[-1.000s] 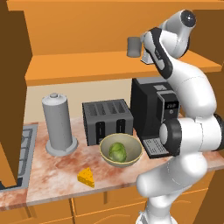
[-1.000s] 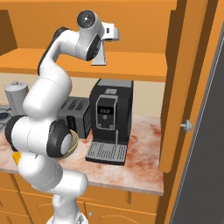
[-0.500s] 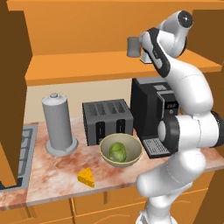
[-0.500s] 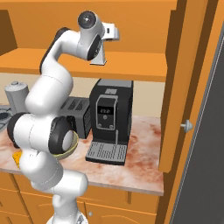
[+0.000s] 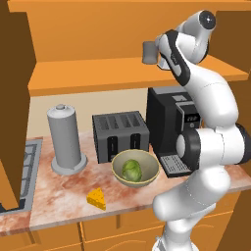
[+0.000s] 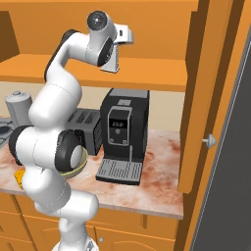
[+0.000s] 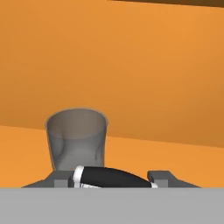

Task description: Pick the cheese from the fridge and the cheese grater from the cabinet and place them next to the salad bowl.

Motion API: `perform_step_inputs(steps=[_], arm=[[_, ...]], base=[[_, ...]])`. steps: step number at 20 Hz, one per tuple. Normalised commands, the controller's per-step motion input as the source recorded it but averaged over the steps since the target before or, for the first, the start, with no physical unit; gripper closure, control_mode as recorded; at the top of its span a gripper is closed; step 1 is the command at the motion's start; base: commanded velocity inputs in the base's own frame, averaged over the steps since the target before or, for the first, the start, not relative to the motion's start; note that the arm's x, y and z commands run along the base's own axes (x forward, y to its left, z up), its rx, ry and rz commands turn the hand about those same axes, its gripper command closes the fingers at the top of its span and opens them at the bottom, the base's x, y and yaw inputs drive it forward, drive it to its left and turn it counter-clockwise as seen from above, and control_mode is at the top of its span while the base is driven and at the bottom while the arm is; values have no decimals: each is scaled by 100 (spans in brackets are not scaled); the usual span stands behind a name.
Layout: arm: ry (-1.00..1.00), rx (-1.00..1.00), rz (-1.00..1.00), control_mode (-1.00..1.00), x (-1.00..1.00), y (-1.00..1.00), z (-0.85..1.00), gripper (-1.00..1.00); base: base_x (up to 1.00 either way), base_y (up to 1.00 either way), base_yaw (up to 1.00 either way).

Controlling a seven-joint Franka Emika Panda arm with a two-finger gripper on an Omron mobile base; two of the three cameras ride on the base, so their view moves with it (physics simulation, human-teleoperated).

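cheese grater point(image 6: 111, 59) | under gripper point(image 7: 115, 176) | on cabinet point(image 5: 98, 78) shelf

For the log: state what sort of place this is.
A simulated home kitchen, it seems: a toaster and coffee machine stand on a marble-look counter under an orange wooden wall cabinet.

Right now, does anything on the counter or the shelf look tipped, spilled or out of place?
Nothing stands out. The cheese sits on the counter beside the salad bowl, the lettuce is inside the bowl, and the grey cup stands upright on the cabinet shelf. No spill or damage shows.
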Motion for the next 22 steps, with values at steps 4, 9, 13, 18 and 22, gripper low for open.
perform_step_inputs(steps=[4, 9, 13, 18, 22], arm=[[0, 0, 0, -100, 0, 0, 0, 100], [-18, 0, 0, -100, -14, 0, 0, 100], [-5, 0, 0, -100, -3, 0, 0, 100], [-6, 0, 0, -100, -21, 0, 5, 100], [-14, 0, 0, -100, -66, 0, 24, 100]], base=[[0, 0, 0], [0, 0, 0], [0, 0, 0], [0, 0, 0], [0, 0, 0]])
